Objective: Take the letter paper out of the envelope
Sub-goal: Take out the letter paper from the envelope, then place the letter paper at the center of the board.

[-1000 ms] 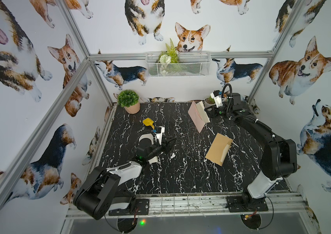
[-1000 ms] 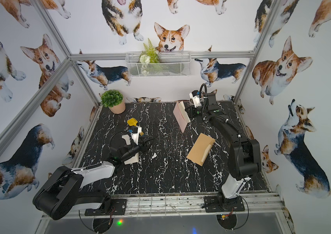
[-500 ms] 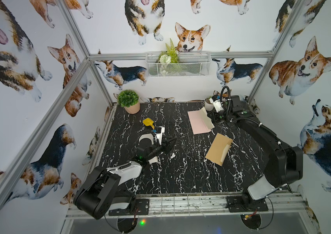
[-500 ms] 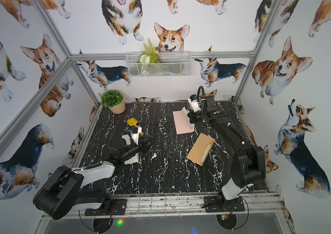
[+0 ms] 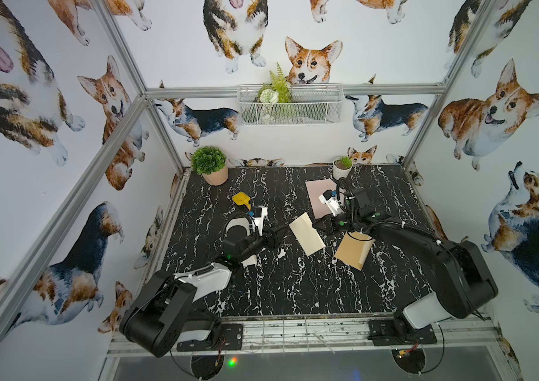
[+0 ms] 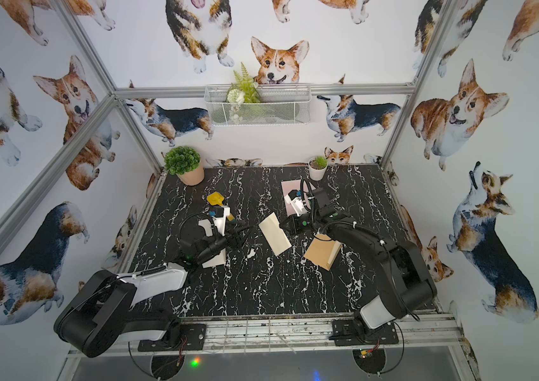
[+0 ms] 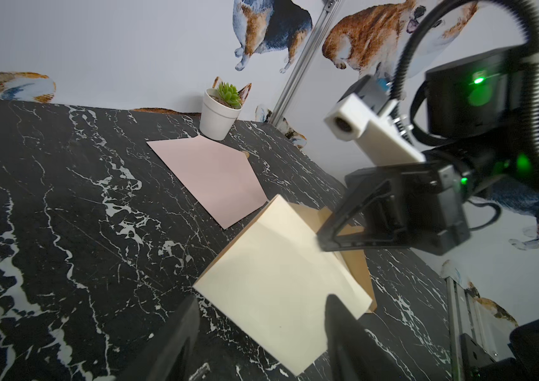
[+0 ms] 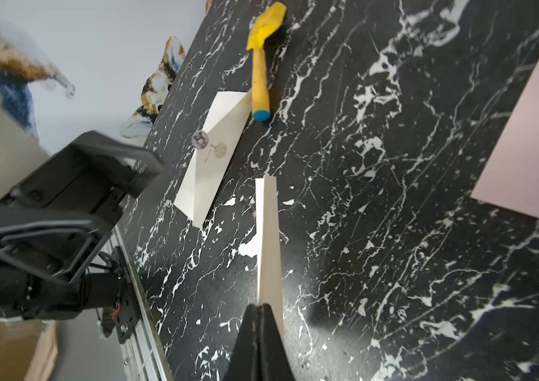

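Letter paper [image 5: 306,238] drawn out by right pincer [image 8: 259,311], envelope [image 5: 315,194] flat

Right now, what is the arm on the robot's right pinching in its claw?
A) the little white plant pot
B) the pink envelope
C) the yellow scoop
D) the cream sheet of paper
D: in the right wrist view the right gripper is shut on the edge of the cream sheet, while the pink envelope and the yellow scoop lie untouched on the table.
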Controlling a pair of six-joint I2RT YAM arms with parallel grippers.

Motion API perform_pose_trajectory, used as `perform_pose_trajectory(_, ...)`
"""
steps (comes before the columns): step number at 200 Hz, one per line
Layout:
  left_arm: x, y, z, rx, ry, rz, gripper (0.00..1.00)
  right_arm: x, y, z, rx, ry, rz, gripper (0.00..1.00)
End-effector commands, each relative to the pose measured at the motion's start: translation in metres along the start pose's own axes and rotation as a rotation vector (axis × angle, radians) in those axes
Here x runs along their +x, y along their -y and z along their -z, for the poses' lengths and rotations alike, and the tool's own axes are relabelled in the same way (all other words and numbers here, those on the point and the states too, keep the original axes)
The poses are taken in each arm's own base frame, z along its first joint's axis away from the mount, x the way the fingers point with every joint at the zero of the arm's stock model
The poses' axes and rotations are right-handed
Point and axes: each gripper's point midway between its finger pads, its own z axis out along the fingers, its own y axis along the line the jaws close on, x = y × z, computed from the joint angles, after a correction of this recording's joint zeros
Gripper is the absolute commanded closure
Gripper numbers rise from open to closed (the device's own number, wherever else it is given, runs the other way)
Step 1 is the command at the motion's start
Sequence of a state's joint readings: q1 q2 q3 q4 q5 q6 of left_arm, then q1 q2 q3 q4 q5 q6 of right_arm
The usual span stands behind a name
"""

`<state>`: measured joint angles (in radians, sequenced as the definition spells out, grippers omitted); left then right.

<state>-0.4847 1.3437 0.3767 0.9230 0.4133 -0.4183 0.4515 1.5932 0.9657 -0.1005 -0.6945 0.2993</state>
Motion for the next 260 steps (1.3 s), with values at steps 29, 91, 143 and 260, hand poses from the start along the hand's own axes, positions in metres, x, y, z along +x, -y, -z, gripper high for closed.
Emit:
perform_pose_trajectory(29, -0.003, 0.001, -0.002, 0.011, 0.016, -0.002, 0.37, 0.002, 0.021, -0.023, -0.041, -0.026, -0.061, 1.00)
perform_pose_trajectory(91, -0.006, 0.001, 0.000, 0.000, 0.018, -0.006, 0.37, 0.020, 0.077, -0.010, 0.506, -0.136, 0.035, 0.55)
perform_pose_trajectory(143, -0.006, -0.006, 0.001, -0.046, 0.011, 0.003, 0.37, 0.056, 0.017, -0.012, 0.649, -0.202, 0.352, 0.41)
perform_pose_trajectory(260, -0.005, -0.049, 0.022, -0.328, 0.015, 0.023, 0.27, 0.084, 0.001, -0.066, 0.668, -0.155, 0.448, 0.33)
